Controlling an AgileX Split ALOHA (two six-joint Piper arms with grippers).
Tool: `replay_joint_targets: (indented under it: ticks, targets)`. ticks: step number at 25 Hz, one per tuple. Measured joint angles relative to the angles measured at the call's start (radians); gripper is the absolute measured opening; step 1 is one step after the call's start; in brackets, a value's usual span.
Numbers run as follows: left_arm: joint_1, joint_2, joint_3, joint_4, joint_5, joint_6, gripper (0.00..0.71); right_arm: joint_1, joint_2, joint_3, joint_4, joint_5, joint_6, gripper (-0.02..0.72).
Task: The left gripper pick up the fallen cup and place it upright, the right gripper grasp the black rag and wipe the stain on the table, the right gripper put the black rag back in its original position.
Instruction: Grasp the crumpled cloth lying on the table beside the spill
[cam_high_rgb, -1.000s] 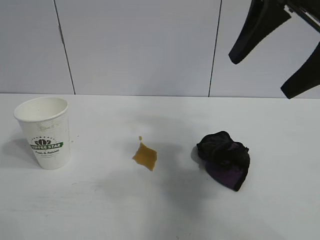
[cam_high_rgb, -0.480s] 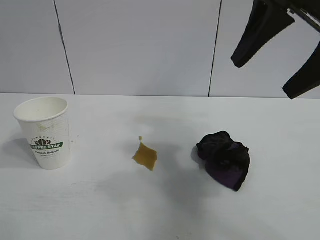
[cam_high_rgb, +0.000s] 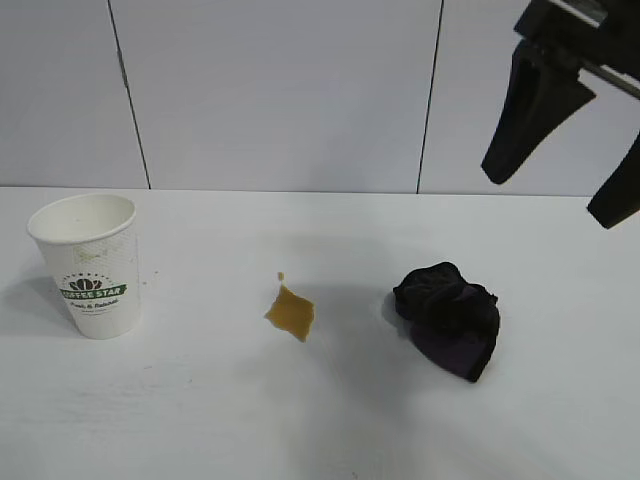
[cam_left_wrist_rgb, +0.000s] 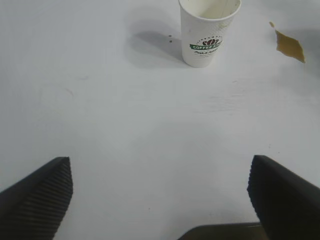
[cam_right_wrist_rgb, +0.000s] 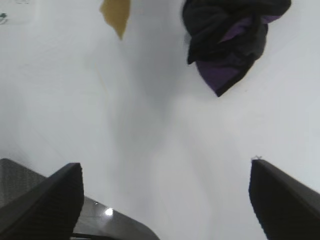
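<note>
Coffee Star paper cup standing upright at left on the bench, mouth up, logo toward the near edge; righting step judged complete. Left gripper out of the exterior view, set well back from the cup with the 2 fingers spread wide and empty, seemingly parked clear so as not to knock the cup.

Amber-brown stain at bench centre, with 1 small droplet just beyond its far tip, between cup and rag, untouched.

Black rag bunched at right of the stain, near but apart, purple underside showing at its near-right edge. Bunched heap offers a raised fold for a pinch from above.

Right gripper high at the upper right, above and nearer than the rag, fingers spread wide, holding nothing, pointed downward; pose judged an approach for grasping the rag. Wiping and return of the rag not yet done.
</note>
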Motion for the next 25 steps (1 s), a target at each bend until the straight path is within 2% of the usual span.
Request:
replay_joint_targets:
  ticks: [2, 7, 11, 15, 17, 21, 25]
  targets:
    - [-0.005, 0.000, 0.000, 0.000, -0.001, 0.000, 0.687, 0.000, 0.054, 0.000, -0.026, -0.051, 0.002, 0.622]
    - [-0.015, 0.000, 0.000, 0.003, -0.001, 0.000, 0.687, 0.000, 0.202, -0.015, -0.042, -0.170, 0.003, 0.622]
    - [-0.016, 0.000, 0.000, 0.003, -0.001, 0.000, 0.687, 0.000, 0.309, -0.087, -0.048, -0.189, 0.003, 0.622]
    - [-0.016, -0.001, 0.000, 0.003, -0.001, 0.000, 0.687, 0.001, 0.368, -0.137, -0.008, -0.199, 0.003, 0.622]
    - [-0.016, -0.001, 0.000, 0.003, -0.001, 0.000, 0.687, 0.017, 0.386, -0.143, -0.007, -0.211, 0.003, 0.622]
    - [-0.016, -0.001, 0.000, 0.003, -0.001, 0.000, 0.687, 0.088, 0.427, -0.143, -0.034, -0.250, 0.010, 0.622]
    - [-0.016, -0.001, 0.000, 0.018, -0.001, 0.000, 0.687, 0.139, 0.468, -0.143, -0.084, -0.287, 0.077, 0.622]
